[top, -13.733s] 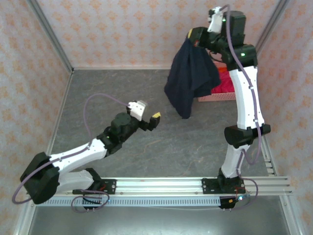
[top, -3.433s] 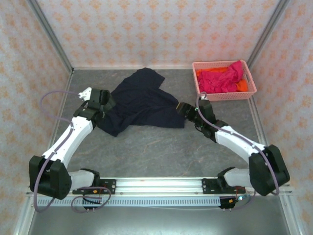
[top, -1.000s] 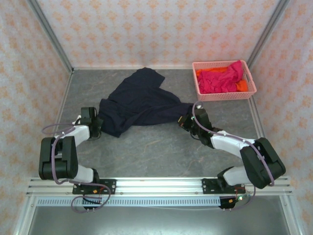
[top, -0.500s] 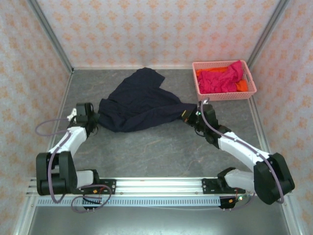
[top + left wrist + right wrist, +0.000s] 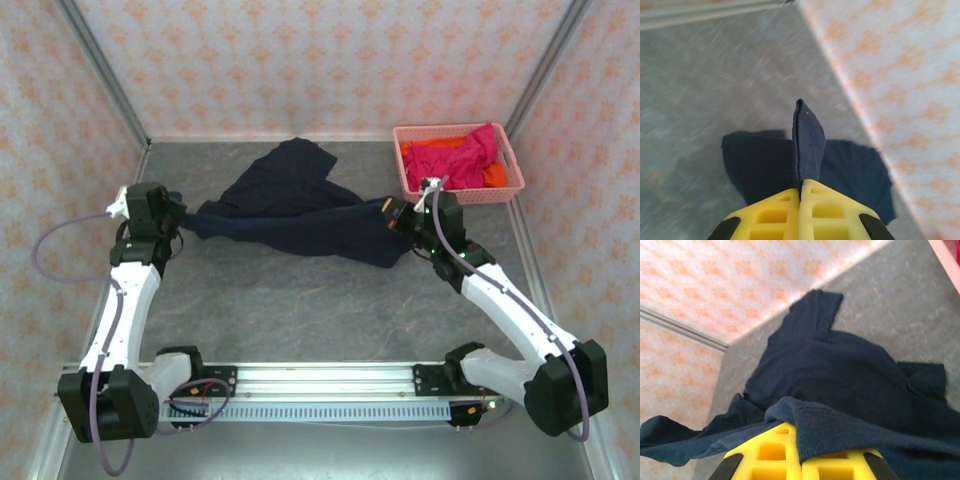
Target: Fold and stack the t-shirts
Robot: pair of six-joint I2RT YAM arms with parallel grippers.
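Observation:
The dark navy t-shirt [image 5: 300, 212] hangs stretched between my two grippers, its far part still lying on the grey table [image 5: 300, 300]. My left gripper [image 5: 180, 222] is shut on the shirt's left edge; a navy fold [image 5: 807, 142] stands up from the closed yellow fingers [image 5: 775, 215]. My right gripper [image 5: 396, 212] is shut on the right hem, and ribbed navy cloth [image 5: 840, 432] drapes over its yellow fingers [image 5: 765, 460]. The magenta-red t-shirt [image 5: 468, 155] and the orange t-shirt [image 5: 424, 155] lie bunched in the pink basket [image 5: 458, 197].
The pink basket stands at the back right, just behind my right gripper, and its corner [image 5: 951, 251] edges into the right wrist view. Patterned walls [image 5: 300, 60] close the back and both sides. The bare table surface lies in front of the shirt.
My left gripper has shut on the shirt's left edge and moved to the left. My right gripper has come down. The navy shirt is now pulled out long between them.

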